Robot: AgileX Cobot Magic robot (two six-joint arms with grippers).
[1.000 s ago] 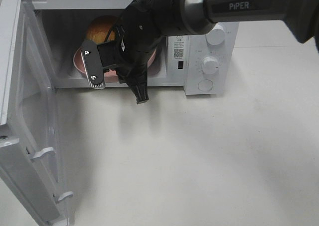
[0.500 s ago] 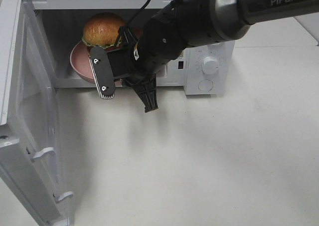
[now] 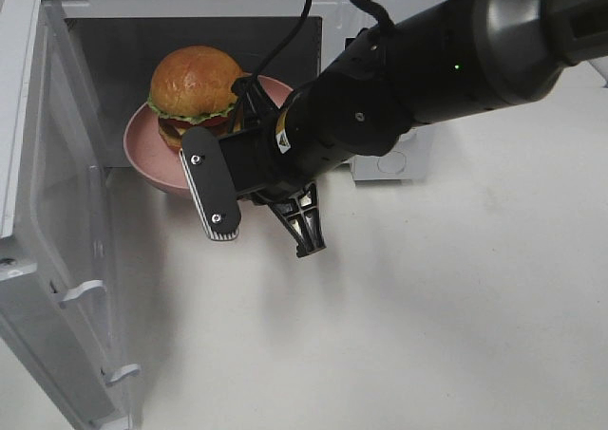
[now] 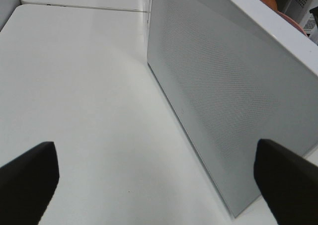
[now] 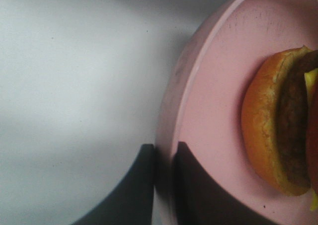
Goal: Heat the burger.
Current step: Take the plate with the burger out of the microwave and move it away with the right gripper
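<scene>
The burger (image 3: 195, 79) has a golden bun, green lettuce and a dark patty, and sits on a pink plate (image 3: 142, 145) at the mouth of the open microwave (image 3: 190, 3). The plate's front overhangs the cavity floor. My right arm (image 3: 408, 79) reaches in from the right over the plate's near rim. In the right wrist view, my right gripper (image 5: 164, 160) is shut on the rim of the plate (image 5: 213, 86), with the burger (image 5: 278, 135) just beyond. My left gripper (image 4: 155, 150) stands wide open and holds nothing, over the table outside the door.
The microwave door (image 3: 57, 212) swings out to the left front, and its meshed outer face (image 4: 223, 111) takes up the right part of the left wrist view. A bit of the control panel (image 3: 389, 164) shows under the right arm. White table (image 3: 427, 335) spreads in front.
The right arm has drawn back toward the front, bringing the plate and burger from deeper in the microwave to its opening. The left gripper stays open.
</scene>
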